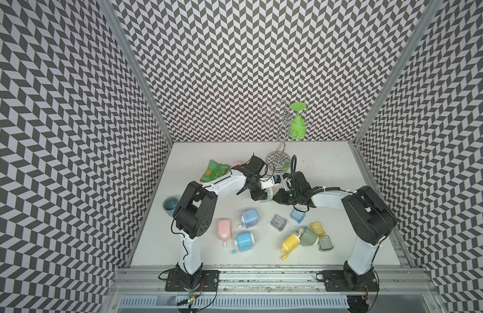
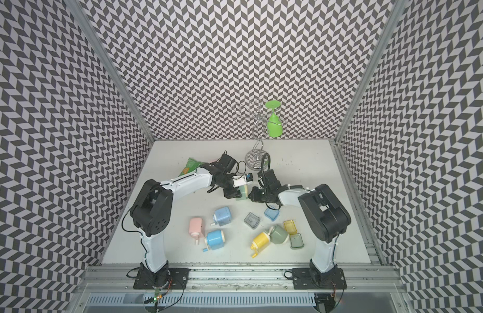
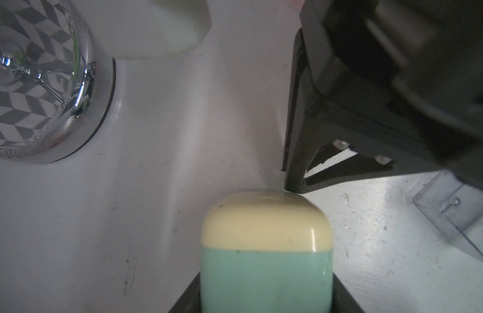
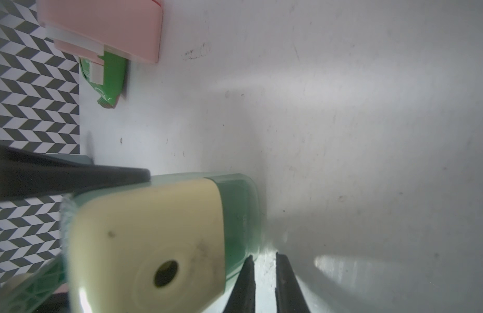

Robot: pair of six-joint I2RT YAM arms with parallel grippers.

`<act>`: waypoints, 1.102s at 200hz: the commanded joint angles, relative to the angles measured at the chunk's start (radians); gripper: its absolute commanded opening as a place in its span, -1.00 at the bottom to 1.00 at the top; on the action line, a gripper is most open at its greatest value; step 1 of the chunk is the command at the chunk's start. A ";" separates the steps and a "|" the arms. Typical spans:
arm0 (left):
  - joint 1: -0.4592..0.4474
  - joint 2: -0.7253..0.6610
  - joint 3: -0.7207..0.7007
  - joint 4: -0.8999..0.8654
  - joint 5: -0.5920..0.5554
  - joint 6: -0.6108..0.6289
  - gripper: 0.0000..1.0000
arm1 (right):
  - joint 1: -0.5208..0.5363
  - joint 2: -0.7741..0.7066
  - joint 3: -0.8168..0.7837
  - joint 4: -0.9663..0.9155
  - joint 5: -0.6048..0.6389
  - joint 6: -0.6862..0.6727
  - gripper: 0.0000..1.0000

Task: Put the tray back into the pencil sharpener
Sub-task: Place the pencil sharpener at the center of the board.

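Sharpener (image 3: 266, 252) clamped in left hand (image 3: 264, 298); right hand (image 4: 264, 284) beside it.

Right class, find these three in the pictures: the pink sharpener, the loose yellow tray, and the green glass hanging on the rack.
pink sharpener (image 1: 224, 229): a top view, middle of its pink body.
yellow tray (image 1: 317, 228): a top view, its open inside.
green glass (image 2: 274, 127): a top view, side of its upside-down bowl.

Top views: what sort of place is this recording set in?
Most likely a robot test cell, not a home: chevron-patterned walls box in a white table, and two arms are bolted to an aluminium rail along its front.
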State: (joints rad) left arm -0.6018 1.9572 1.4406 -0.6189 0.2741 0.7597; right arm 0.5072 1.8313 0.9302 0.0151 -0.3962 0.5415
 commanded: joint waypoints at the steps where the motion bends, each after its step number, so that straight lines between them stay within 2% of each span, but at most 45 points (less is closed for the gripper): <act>1: 0.001 0.017 0.001 0.059 -0.007 -0.020 -0.27 | -0.008 -0.068 -0.022 0.058 0.030 0.019 -0.65; 50: 0.015 -0.116 -0.044 0.134 -0.020 -0.101 -0.62 | -0.046 -0.333 -0.114 0.017 0.227 0.035 -0.65; 69: 0.025 -0.153 -0.051 0.130 -0.010 -0.173 -1.00 | -0.047 -0.404 -0.141 -0.007 0.270 0.032 -0.65; 120: 0.052 -0.209 -0.073 0.103 -0.049 -0.309 -1.00 | -0.047 -0.509 -0.191 -0.022 0.298 0.041 -0.65; 137: 0.065 -0.208 -0.057 0.104 -0.100 -0.407 -1.00 | -0.048 -0.524 -0.201 -0.018 0.293 0.041 -0.65; 174: 0.092 -0.110 0.099 -0.043 -0.173 -0.609 -1.00 | -0.046 -0.525 -0.204 -0.021 0.286 0.034 -0.64; 220: 0.118 0.026 0.271 -0.191 -0.175 -0.797 -1.00 | -0.047 -0.529 -0.200 -0.022 0.292 0.032 -0.65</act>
State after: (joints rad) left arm -0.4938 1.9362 1.6375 -0.7078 0.1184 0.1131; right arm 0.4595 1.3296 0.7334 -0.0303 -0.1223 0.5694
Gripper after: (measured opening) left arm 0.579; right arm 0.177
